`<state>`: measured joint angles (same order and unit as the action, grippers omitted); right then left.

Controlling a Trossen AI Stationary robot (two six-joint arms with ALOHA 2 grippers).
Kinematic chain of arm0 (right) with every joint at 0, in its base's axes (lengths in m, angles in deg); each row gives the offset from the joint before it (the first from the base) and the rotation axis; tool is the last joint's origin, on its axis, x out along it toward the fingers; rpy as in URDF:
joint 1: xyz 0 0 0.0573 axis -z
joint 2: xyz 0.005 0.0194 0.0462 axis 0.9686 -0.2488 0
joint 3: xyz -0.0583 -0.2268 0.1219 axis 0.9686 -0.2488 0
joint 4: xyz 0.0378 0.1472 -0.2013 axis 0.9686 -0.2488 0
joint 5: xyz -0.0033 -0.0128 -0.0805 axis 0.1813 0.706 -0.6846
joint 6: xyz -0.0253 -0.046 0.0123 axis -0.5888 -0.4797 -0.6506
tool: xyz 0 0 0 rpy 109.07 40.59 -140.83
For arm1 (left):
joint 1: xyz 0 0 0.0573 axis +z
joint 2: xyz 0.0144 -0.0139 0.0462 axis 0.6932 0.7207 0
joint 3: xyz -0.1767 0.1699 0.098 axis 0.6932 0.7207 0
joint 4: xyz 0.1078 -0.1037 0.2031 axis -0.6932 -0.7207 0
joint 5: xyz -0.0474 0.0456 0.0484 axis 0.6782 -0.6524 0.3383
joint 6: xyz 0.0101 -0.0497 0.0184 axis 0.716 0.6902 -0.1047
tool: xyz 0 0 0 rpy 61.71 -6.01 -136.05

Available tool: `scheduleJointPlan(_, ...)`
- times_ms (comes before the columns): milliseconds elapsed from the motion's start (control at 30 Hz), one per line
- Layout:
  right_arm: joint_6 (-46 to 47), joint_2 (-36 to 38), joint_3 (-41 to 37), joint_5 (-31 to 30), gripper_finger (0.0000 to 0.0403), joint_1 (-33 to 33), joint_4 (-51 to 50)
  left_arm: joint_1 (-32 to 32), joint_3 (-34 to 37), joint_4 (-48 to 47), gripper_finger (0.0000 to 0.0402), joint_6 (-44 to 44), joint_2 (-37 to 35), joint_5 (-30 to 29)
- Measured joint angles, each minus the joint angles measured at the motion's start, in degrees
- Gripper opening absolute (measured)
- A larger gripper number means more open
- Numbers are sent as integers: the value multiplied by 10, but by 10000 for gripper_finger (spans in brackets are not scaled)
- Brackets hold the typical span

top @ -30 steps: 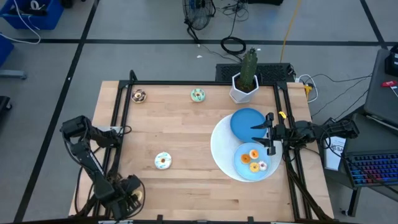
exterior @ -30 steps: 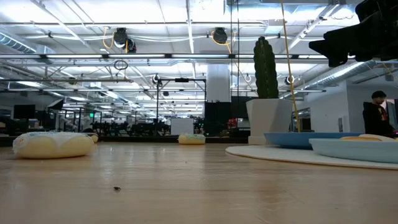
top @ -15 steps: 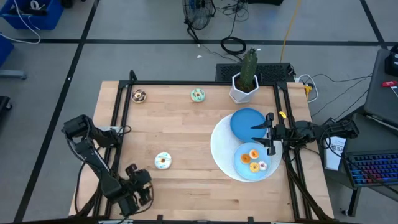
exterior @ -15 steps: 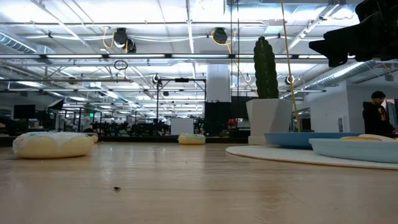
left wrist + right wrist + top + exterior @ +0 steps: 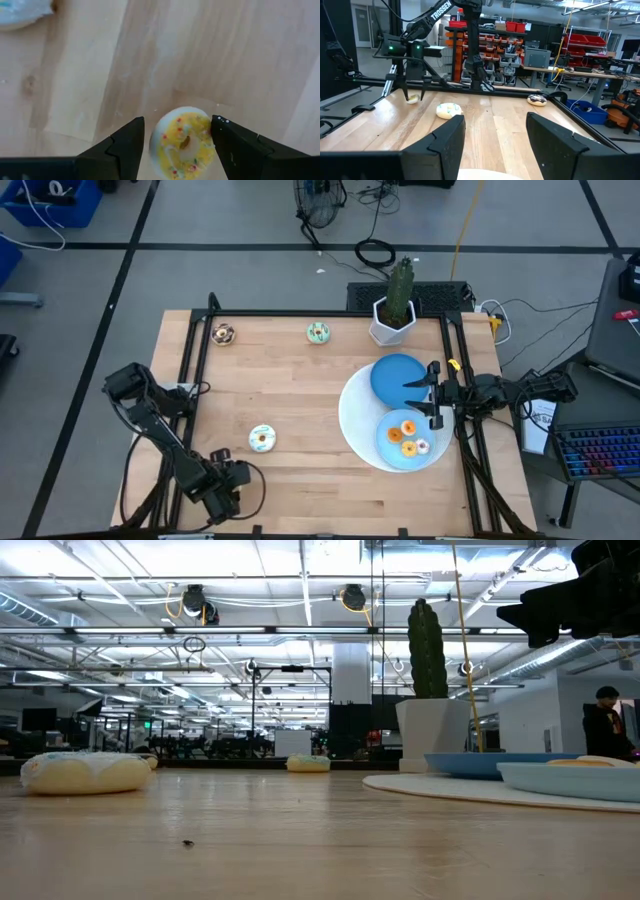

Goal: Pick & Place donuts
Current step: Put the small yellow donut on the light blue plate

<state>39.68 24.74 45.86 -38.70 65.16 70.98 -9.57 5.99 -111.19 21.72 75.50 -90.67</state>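
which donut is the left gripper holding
The yellow-iced donut with sprinkles, between the left gripper fingers above the table's near-left part; the other donuts lie on the table or plate.

The middle of the table is left bare in the high view, and a wide passage is offered there from the lower left of the frame to the plates at the right. That passage is interrupted only by a white-iced donut at lower left centre. Along the top edge, room is taken by a chocolate donut, a green donut and a potted cactus. The right side is occupied by the large white disc, two blue plates and the right gripper held over them.
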Motion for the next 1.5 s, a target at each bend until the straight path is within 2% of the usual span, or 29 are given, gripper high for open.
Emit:
scheduleJointPlan(567, 0, 0, 0, 0, 199, 0, 0, 47, 0, -1, 230, -62, -1, 144)
scheduleJointPlan(867, 0, 0, 0, 0, 199, 0, 0, 99, 0, -3, 230, -76, -7, 139)
scheduleJointPlan(1100, 0, 0, 0, 0, 199, 0, 0, 114, 0, 28, 230, -81, -7, 182)
scheduleJointPlan(1233, 0, 0, 0, 0, 199, 0, 0, 105, 0, 15, 230, -75, -7, 201)
scheduleJointPlan(1400, 0, 0, 0, 0, 199, 0, 0, 120, 0, -62, 230, -17, -7, 186)
scheduleJointPlan(1500, 0, 0, 0, 0, 199, 0, 0, 129, 0, -60, 230, -2, -7, 163)
